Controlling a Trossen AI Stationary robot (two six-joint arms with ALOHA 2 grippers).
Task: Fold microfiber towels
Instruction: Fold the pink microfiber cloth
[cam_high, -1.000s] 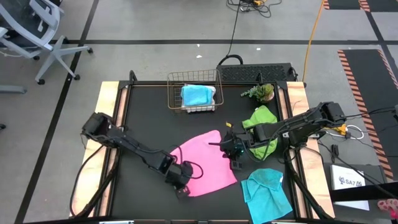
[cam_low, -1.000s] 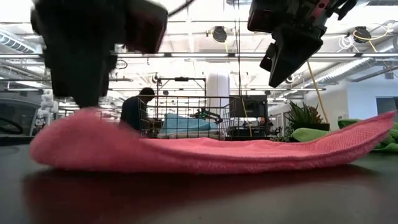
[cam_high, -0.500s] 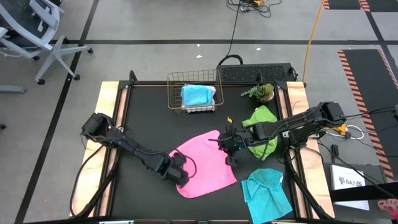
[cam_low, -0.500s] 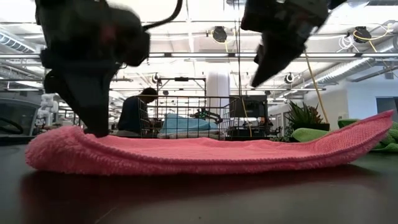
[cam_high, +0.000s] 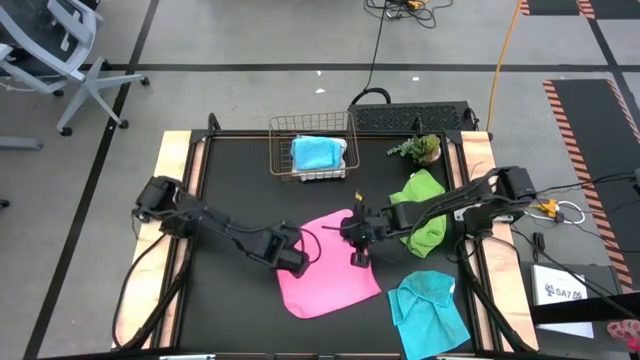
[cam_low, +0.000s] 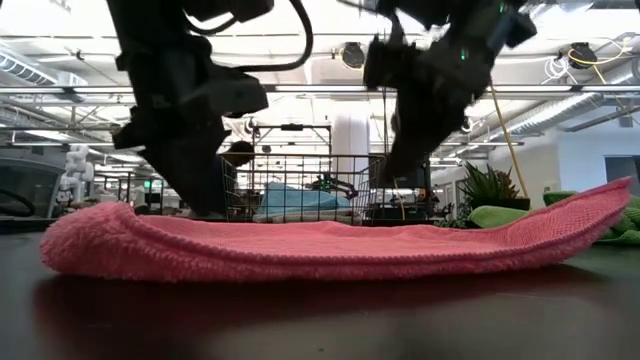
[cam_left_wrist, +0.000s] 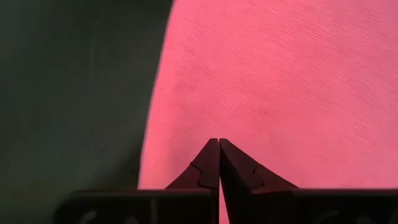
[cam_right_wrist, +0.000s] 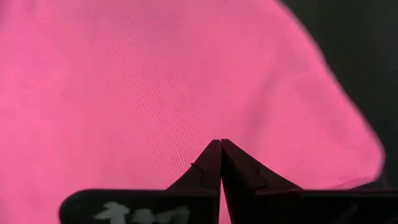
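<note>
The pink towel (cam_high: 330, 270) lies spread on the black table, its edges rounded up in the low view (cam_low: 320, 245). My left gripper (cam_high: 296, 260) is shut and points down over the towel's left part, near its left edge (cam_left_wrist: 152, 124). My right gripper (cam_high: 357, 246) is shut and points down over the towel's right part, near a rounded corner (cam_right_wrist: 367, 155). A lime green towel (cam_high: 422, 205) lies under the right arm. One cyan towel (cam_high: 430, 310) lies at the near right. Another cyan towel (cam_high: 314, 152) sits in the basket. My left gripper's shut fingertips (cam_left_wrist: 219, 146) reach down to the pink towel's top surface just inside its left edge, coming from above. The towel lies flat under them. My right gripper's shut fingertips (cam_right_wrist: 221, 146) stand over the towel's right part; I cannot tell whether they touch it.
A copper wire basket (cam_high: 283, 150) stands at the far middle, and a small green plant (cam_high: 420, 148) stands to its right. Bare black table shows left of the pink towel (cam_high: 230, 190).
My left gripper has gone from the towel's near left corner toward the far edge, along the towel's left side. My right gripper has gone toward the table's left, further over the towel. The towel's left end, humped up a second ago, now lies lower.
</note>
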